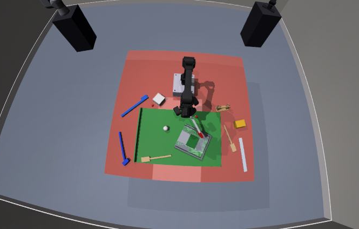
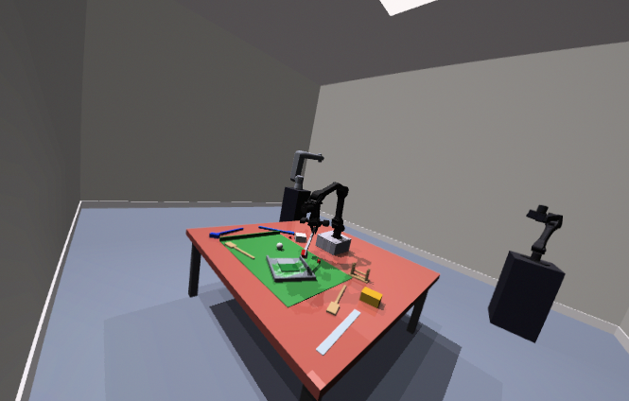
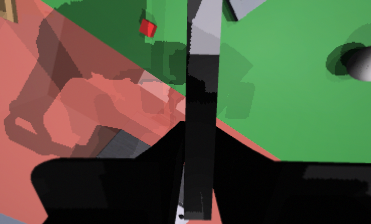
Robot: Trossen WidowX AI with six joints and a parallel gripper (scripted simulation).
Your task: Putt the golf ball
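Observation:
My gripper (image 1: 189,115) (image 2: 314,229) (image 3: 194,127) is shut on the red putter (image 1: 195,124) (image 2: 308,242) (image 3: 205,30), holding its dark and pale shaft. The shaft slants down to the red head, which appears over the ramp's edge in the top view; its exact height is hard to tell. The white golf ball (image 1: 165,128) (image 2: 279,246) (image 3: 370,64) rests on the green mat (image 1: 152,142) (image 2: 289,296) (image 3: 306,115), to one side of the ramp. The grey-walled ramp (image 1: 188,153) (image 2: 294,280) has a green square (image 1: 192,141) (image 2: 288,267) in its middle.
A small red marker (image 1: 196,116) (image 2: 318,260) (image 3: 147,28) lies near the gripper. A white block (image 1: 158,99) (image 2: 300,237), wooden stand (image 1: 222,107) (image 2: 359,274) and yellow block (image 1: 239,123) (image 2: 371,296) stand around the mat. Blue and wooden clubs lie about; a dark rail (image 1: 138,133) edges the mat.

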